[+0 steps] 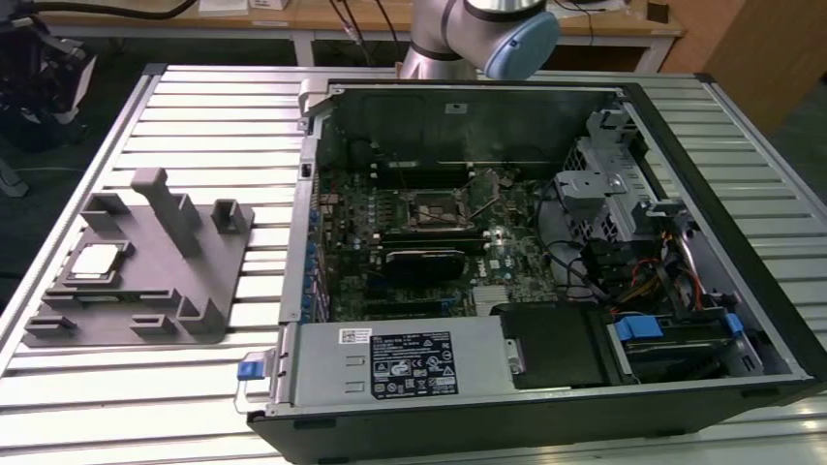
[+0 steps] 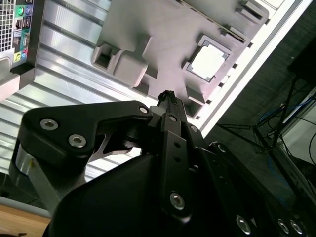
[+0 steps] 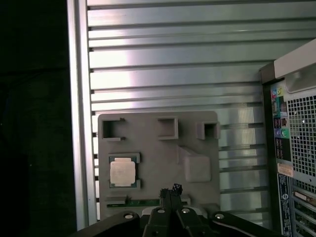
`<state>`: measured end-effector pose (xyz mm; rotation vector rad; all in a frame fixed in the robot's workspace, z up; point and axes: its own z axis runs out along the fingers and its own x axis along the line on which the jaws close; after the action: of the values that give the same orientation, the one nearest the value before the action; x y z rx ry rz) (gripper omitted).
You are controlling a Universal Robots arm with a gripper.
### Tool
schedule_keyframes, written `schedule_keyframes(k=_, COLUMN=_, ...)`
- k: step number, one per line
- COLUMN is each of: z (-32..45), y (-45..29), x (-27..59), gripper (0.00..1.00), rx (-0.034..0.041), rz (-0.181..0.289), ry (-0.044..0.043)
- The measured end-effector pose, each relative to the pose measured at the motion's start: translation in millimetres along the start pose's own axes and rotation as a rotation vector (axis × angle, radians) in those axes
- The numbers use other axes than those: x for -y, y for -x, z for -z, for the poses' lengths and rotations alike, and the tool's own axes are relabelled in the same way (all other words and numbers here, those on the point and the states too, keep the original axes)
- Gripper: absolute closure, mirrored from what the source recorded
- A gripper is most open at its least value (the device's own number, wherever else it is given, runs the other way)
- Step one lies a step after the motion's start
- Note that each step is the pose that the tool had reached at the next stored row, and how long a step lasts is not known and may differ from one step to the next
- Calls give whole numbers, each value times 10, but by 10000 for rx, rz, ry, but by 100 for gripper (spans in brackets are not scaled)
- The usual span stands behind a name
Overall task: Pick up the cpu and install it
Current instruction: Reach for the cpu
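My tool (image 3: 170,190): tips pinched together, holding nothing, above tray (image 3: 153,153). Just beyond tips, chip (image 3: 122,174) flat in tray recess. Risk, I judge: descending closed hits chip top; skewed grip tilts it, jams in recess. Farther: open computer (image 3: 296,128) on surface (image 3: 173,74).

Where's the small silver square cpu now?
The cpu sits in a recess of the grey moulded plastic tray, at the exterior view's left, outside the open black computer case.

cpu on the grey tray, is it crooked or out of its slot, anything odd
Nothing stands out. The cpu lies flat and square in its recess on the grey tray, shiny side up, with no visible damage. The tool is apart from it, holding nothing.
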<state>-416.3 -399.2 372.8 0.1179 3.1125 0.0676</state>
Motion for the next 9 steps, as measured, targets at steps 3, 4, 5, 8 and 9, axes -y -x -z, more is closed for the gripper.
schedule_keyframes(k=3, z=-10, y=-19, x=2, gripper=89, rx=0, rz=0, ry=0)
schedule_keyframes(k=4, z=-14, y=-26, x=3, gripper=89, rx=0, rz=0, ry=0)
schedule_keyframes(k=5, z=-18, y=-33, x=4, gripper=89, rx=0, rz=0, ry=0)
schedule_keyframes(k=8, z=-35, y=-53, x=7, gripper=89, rx=2, rz=0, ry=2)
schedule_keyframes(k=9, z=-41, y=-59, x=8, gripper=89, rx=1, rz=0, ry=1)
